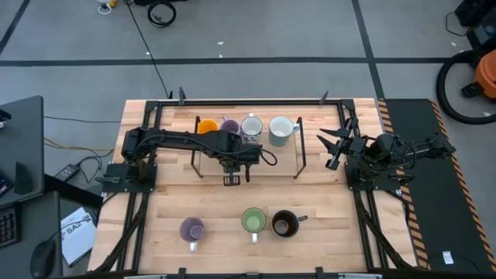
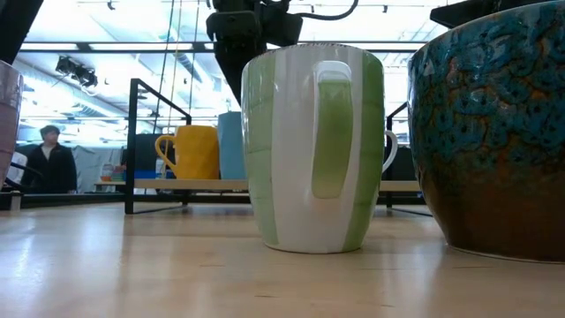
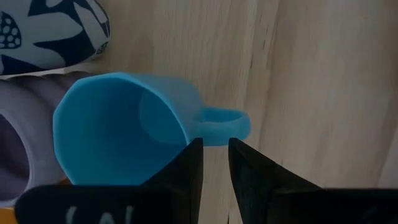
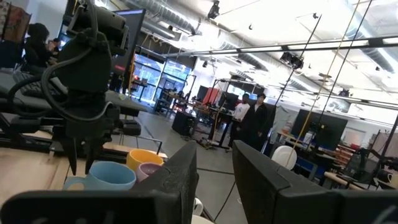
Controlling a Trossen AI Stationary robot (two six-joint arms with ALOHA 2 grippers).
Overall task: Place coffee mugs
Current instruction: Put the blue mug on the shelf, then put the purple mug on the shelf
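A bright blue mug (image 3: 112,124) (image 4: 104,176) stands beside the purple mug (image 3: 12,143) and the white patterned mug (image 3: 50,31), in front of the rack's back row. The arm hides it in the high view. My left gripper (image 3: 216,144) (image 1: 232,179) points down over it, part open at its handle. The back row holds the orange (image 1: 207,125), purple (image 1: 229,125), patterned (image 1: 251,128) and pale white-blue (image 1: 280,129) mugs. Lavender (image 1: 192,229), green (image 1: 253,221) and dark brown (image 1: 284,224) mugs stand on the table near its near edge. My right gripper (image 1: 332,147) waits at the right, open and holding nothing. My left gripper has its two fingertips apart at the blue mug's handle (image 3: 217,138), coming from above and pointing steeply down. The mug stays upright with its mouth up. Its foot is hidden, so I cannot tell whether it rests on the wood.
The black metal rack frame (image 1: 298,159) surrounds the back mugs. In the low view the green mug (image 2: 313,146) and the dark brown mug (image 2: 494,132) fill the foreground. People stand in the room beyond the table (image 4: 255,118). Bare wood lies between the rack and the near row.
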